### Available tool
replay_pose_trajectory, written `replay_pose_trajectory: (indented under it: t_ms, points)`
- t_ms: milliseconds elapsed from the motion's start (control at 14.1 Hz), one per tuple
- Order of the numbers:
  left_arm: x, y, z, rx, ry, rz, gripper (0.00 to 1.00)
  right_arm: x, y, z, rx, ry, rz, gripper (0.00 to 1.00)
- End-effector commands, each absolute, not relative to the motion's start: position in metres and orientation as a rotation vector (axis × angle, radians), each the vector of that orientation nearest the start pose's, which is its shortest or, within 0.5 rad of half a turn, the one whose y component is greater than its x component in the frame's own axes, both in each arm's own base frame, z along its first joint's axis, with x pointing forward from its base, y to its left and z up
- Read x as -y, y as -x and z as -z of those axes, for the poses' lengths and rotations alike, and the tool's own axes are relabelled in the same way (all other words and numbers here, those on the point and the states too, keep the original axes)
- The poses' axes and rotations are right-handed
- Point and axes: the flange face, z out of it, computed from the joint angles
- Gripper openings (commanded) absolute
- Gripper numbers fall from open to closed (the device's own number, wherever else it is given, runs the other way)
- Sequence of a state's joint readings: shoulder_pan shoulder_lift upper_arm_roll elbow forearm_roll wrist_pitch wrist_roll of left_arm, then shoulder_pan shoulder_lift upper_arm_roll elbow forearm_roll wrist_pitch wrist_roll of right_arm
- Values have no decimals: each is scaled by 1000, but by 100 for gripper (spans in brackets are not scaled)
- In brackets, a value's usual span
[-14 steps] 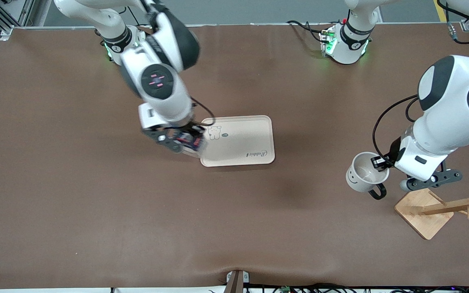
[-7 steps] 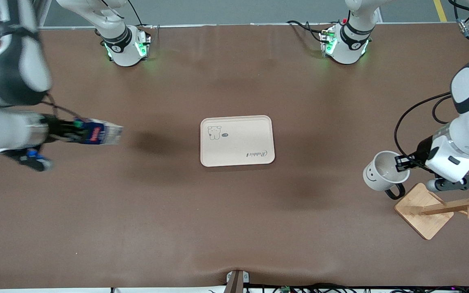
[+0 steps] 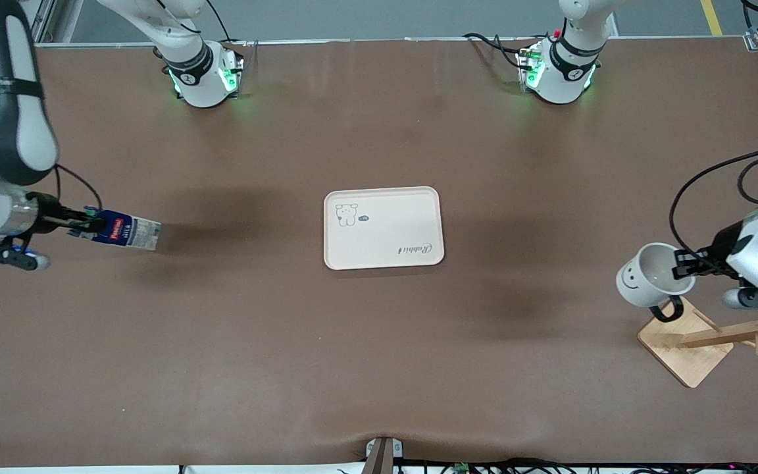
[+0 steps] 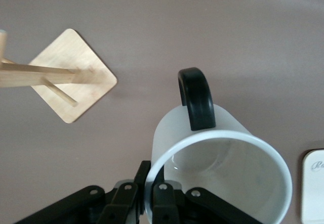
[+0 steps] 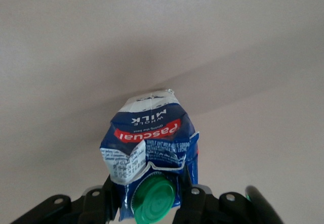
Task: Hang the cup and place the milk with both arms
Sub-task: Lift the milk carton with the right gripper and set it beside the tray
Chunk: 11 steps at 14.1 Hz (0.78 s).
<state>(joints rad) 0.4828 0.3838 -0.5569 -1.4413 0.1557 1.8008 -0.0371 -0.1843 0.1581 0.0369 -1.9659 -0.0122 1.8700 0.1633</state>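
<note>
Right gripper (image 3: 83, 228) has swung the pinched milk (image 3: 124, 231) away from the tray (image 3: 383, 227), undoing progress; left gripper (image 3: 685, 265), clamping the cup (image 3: 649, 284), edges over the rack (image 3: 708, 337).

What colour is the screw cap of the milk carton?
Green. The cap of the milk carton shows best in the right wrist view, between the right gripper's fingers.

A brown table (image 3: 221, 342) carries a cream tray (image 3: 383, 228) at its middle and a wooden peg rack (image 3: 701, 339) standing toward the left arm's end, nearer the front camera.
</note>
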Motion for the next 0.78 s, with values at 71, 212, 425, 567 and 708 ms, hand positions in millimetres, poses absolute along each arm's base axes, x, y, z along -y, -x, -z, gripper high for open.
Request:
replay_pose_trajectory:
  t_ms: [71, 212, 425, 567, 708]
  points:
    - [-55, -669, -524, -131, 3211, 130, 0, 82, -512, -356, -352, 3119, -376, 0]
    - [-78, -671, -523, -168, 3216, 146, 0, 79, -508, -348, -329, 3116, -407, 0]
    - [-105, -667, -523, -145, 3245, 155, 0, 79, -505, -344, -307, 3112, -431, 34]
    - [-118, -664, -523, -176, 3256, 165, 0, 79, -507, -348, -296, 3110, -435, 100]
    - [-122, -662, -522, -214, 3256, 155, 0, 78, -517, -375, -301, 3099, -506, 100]
